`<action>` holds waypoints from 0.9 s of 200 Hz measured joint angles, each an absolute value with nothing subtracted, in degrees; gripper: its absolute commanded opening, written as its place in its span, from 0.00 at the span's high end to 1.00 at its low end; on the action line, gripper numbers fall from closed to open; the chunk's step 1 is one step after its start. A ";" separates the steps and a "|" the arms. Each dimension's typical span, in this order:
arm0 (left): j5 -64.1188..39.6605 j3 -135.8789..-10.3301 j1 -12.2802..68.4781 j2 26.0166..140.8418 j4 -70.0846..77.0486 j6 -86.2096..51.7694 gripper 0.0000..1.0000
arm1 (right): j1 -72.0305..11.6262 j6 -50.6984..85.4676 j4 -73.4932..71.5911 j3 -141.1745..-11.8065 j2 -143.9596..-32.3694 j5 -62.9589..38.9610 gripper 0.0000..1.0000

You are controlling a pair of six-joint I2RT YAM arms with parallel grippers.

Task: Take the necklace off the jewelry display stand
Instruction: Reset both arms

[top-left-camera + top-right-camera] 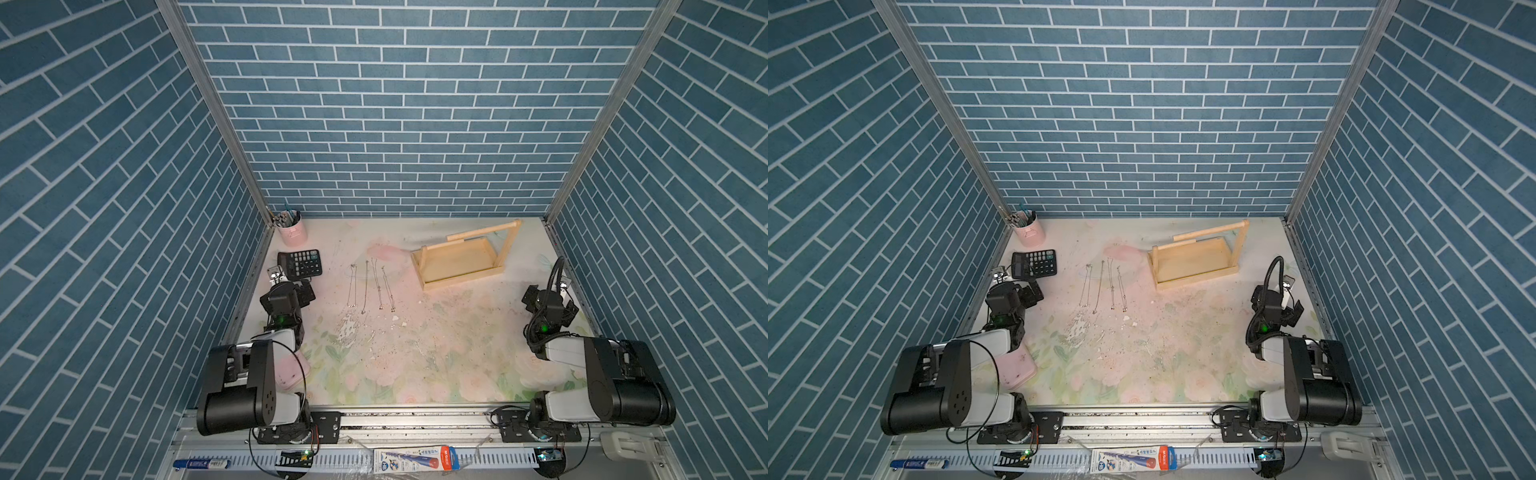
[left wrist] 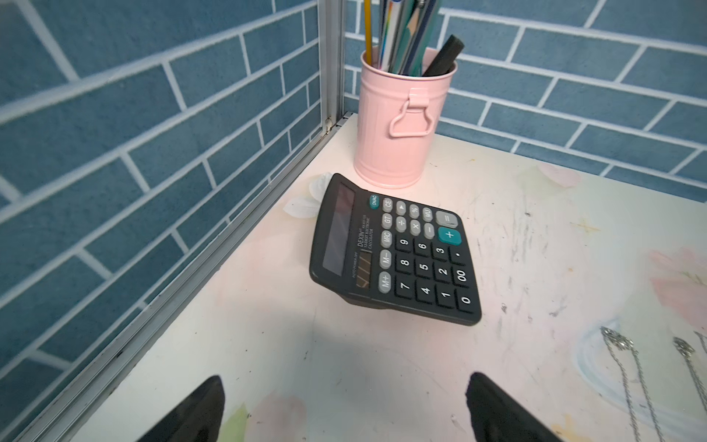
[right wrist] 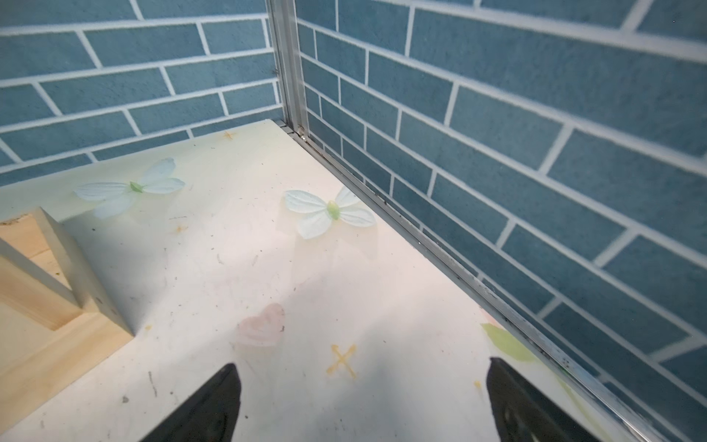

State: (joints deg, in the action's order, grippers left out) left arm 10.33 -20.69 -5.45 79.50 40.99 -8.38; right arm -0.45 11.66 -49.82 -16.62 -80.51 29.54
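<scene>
The pale wooden jewelry display stand [image 1: 457,261] [image 1: 1192,262] sits at the back right of the table in both top views, and its dowel bar [image 1: 484,229] is bare. Several thin silver necklaces [image 1: 371,286] [image 1: 1104,287] lie stretched out side by side on the floral mat, left of the stand. Their upper ends show in the left wrist view as chains [image 2: 627,367]. My left gripper [image 1: 293,289] [image 2: 344,382] is open and empty, near the calculator. My right gripper [image 1: 548,300] [image 3: 363,367] is open and empty by the right wall, beside a corner of the stand [image 3: 42,306].
A black calculator [image 1: 300,264] [image 2: 398,252] and a pink pen cup [image 1: 292,231] [image 2: 401,122] stand at the back left. A pink box [image 1: 293,370] lies under the left arm. White flakes [image 1: 349,328] litter the mat. Blue brick walls enclose three sides.
</scene>
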 measured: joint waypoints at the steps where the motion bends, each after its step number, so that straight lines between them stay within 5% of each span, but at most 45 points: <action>1: 10.31 -20.56 -5.37 79.53 41.21 -8.27 0.01 | -0.49 11.55 -50.15 -16.56 -80.53 29.54 0.01; 30: 8.95 -14.55 -0.84 86.65 56.18 -4.08 0.01 | -3.29 7.90 -55.42 -15.79 -82.19 28.21 0.01; 180: 9.61 -19.70 1.28 87.35 53.15 0.69 0.01 | -0.56 4.03 -52.38 -20.38 -88.25 16.67 0.01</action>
